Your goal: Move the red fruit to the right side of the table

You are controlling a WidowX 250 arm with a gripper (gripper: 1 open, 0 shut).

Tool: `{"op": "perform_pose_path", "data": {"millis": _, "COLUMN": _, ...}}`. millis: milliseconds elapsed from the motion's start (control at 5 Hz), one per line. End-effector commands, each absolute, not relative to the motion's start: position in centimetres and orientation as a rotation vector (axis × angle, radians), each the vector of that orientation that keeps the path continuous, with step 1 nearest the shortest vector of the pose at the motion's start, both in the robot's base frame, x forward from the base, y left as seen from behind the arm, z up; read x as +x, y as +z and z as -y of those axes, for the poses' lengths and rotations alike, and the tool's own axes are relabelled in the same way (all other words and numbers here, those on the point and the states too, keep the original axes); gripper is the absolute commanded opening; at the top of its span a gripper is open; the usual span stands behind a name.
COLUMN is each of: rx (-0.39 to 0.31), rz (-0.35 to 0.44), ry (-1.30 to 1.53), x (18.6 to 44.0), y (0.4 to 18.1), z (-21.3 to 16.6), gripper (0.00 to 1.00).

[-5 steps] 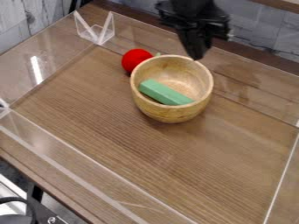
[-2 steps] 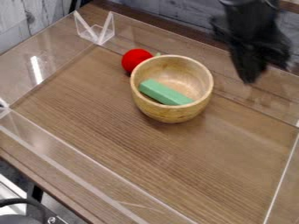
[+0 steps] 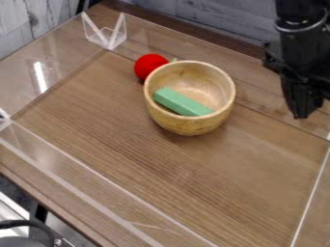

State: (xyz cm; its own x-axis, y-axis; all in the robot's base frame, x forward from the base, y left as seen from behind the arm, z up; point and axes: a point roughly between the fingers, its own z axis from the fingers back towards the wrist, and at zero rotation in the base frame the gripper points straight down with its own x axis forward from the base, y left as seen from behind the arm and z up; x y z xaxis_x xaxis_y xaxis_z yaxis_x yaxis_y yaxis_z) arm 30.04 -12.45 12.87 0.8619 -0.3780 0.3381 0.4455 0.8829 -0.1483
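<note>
The red fruit rests on the table just behind the left rim of a wooden bowl, partly hidden by that rim. My gripper hangs at the far right of the view, pointing steeply down, well away from the fruit. Its dark fingers look pressed together with nothing between them.
The wooden bowl holds a green block. Low clear acrylic walls edge the tabletop, with a corner brace at the back left. Bare wood lies in front of and to the right of the bowl.
The gripper has swept from above the bowl's back rim to the right edge of the view and dropped slightly. Fruit, bowl and block have stayed put.
</note>
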Motion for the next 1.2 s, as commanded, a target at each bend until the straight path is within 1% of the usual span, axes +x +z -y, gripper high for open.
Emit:
{"op": "perform_pose_path", "data": {"millis": 0, "rx": -0.227, "rz": 0.356, "ry": -0.419, "x": 31.1, "y": 14.3, "z": 11.9, "gripper": 0.00}}
{"op": "perform_pose_path", "data": {"millis": 400, "rx": -0.224, "rz": 0.351, "ry": -0.398, "x": 29.5, "y": 15.5, "z": 14.1, "gripper": 0.00}}
{"op": "perform_pose_path", "data": {"millis": 800, "rx": -0.209, "rz": 0.359, "ry": -0.302, "x": 29.0, "y": 15.2, "z": 12.3, "gripper": 0.00}}
{"op": "perform_pose_path", "data": {"millis": 1000, "rx": -0.201, "rz": 0.358, "ry": -0.258, "x": 28.6, "y": 14.7, "z": 11.6, "gripper": 0.00}}
